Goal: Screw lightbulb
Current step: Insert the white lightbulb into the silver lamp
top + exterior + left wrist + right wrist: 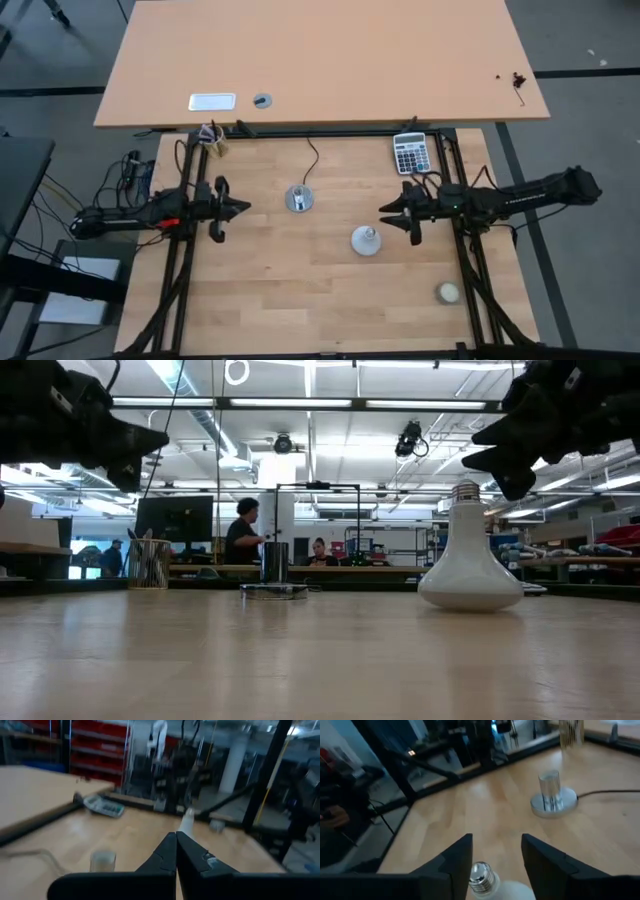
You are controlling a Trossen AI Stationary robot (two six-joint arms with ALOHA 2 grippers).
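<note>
Worktop: pale wooden worktop [300,290] filling the lower middle of the high view, edged by a black metal frame; a second, tan table top lies across the upper part of that frame.
Left arm: dark arm entering from the left edge of the high view; its left hand [240,207] sits left of centre, fingers pressed together with nothing between them, as the left wrist view also shows [176,851].
Right arm: dark arm entering from the right edge of the high view; its right hand [388,211] sits right of centre, fingers spread apart and holding nothing; in the right wrist view the two fingers stand either side of the bulb's screw base without touching it [496,851].
Lightbulb: small white bulb with a rounded dome and grey metal screw base [366,240], standing dome-down with the base pointing up, just below centre of the high view, near the right hand; in the low view it stands at right of centre [470,565].
Socket: round grey socket disc with a thin black cord [299,198], centre of the high view, apart from the bulb.
Calculator: grey calculator [409,153], upper right of the worktop.
Tub: small cream-white round tub, lower right.
</note>
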